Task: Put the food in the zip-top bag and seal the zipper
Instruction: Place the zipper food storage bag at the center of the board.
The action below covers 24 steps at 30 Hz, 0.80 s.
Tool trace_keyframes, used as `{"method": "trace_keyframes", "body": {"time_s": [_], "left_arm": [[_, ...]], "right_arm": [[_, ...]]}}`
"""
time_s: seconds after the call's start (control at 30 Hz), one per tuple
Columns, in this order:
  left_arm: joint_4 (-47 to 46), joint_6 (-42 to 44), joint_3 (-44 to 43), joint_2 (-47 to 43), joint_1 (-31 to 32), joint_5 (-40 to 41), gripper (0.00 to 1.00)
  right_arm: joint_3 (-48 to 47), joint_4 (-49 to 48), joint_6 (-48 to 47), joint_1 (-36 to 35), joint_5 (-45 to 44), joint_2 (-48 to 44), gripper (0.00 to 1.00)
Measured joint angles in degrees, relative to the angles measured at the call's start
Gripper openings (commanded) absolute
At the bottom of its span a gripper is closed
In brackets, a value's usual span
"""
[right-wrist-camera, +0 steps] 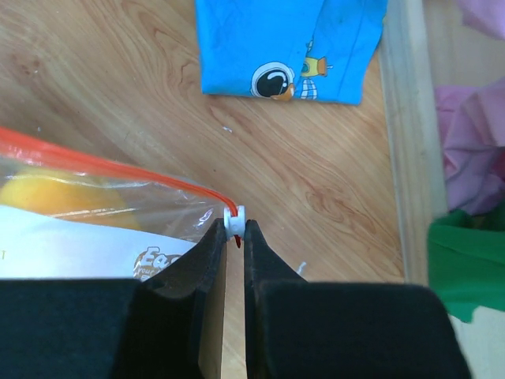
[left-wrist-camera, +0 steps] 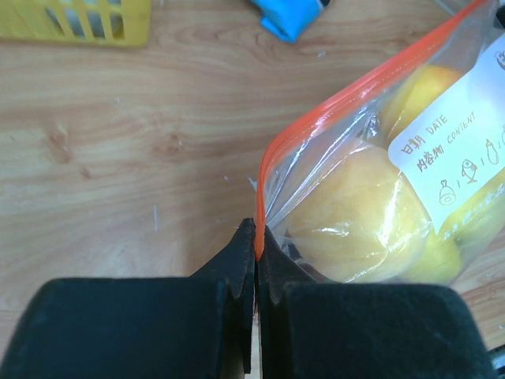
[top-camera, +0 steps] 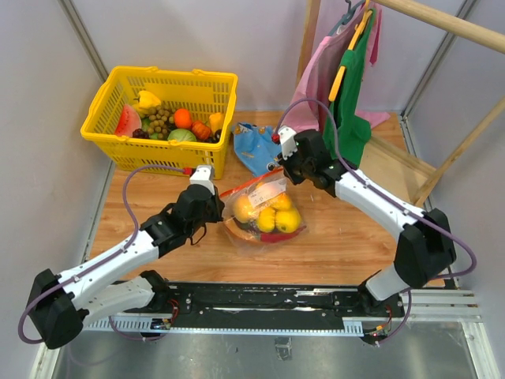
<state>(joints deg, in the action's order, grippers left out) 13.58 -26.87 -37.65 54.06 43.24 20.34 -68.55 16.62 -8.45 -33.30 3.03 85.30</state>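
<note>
left pincer (left-wrist-camera: 256, 237) pinching zipper (left-wrist-camera: 355, 90) end, right pincer (right-wrist-camera: 234, 229) gripping opposite end

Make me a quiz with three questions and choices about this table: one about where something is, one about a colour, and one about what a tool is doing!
1. Where does the yellow basket stand?
A. at the far left corner of the table
B. between the two arms
C. on the floor

2. What colour is the strip along the mouth of the bag?
A. green
B. red-orange
C. black

3. What is the left tool doing?
A. hanging wide open
B. pinching the strip's end
C. holding a lemon

Answers:
1 A, the top view shows it at the far left.
2 B, both wrist views show it red-orange.
3 B, its jaws are shut on the strip's end.
</note>
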Motion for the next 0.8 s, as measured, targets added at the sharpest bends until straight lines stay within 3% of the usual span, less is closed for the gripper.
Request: {"method": "trace_keyframes", "body": {"time_s": [0.2, 0.5, 0.63, 0.8], "left_arm": [[-1.57, -5.4, 3.93, 2.38, -0.07, -0.68, 0.02], [-1.51, -7.52, 4.76, 2.97, -1.18, 2.27, 0.08], [-1.62, -7.89, 4.76, 3.87, -1.9, 3.67, 0.23], [-1.92, -8.02, 4.76, 3.78, -2.1, 5.31, 0.43]], "right_arm": [[0.26, -2.67, 4.2, 0.0, -0.09, 5.88, 0.17], [2.25, -4.66, 7.45, 1.09, -4.66, 1.14, 0.55], [5.9, -5.07, 8.74, 1.27, -5.86, -6.78, 0.69], [12.02, -5.18, 10.36, 1.49, -6.91, -17.94, 0.78]]}}
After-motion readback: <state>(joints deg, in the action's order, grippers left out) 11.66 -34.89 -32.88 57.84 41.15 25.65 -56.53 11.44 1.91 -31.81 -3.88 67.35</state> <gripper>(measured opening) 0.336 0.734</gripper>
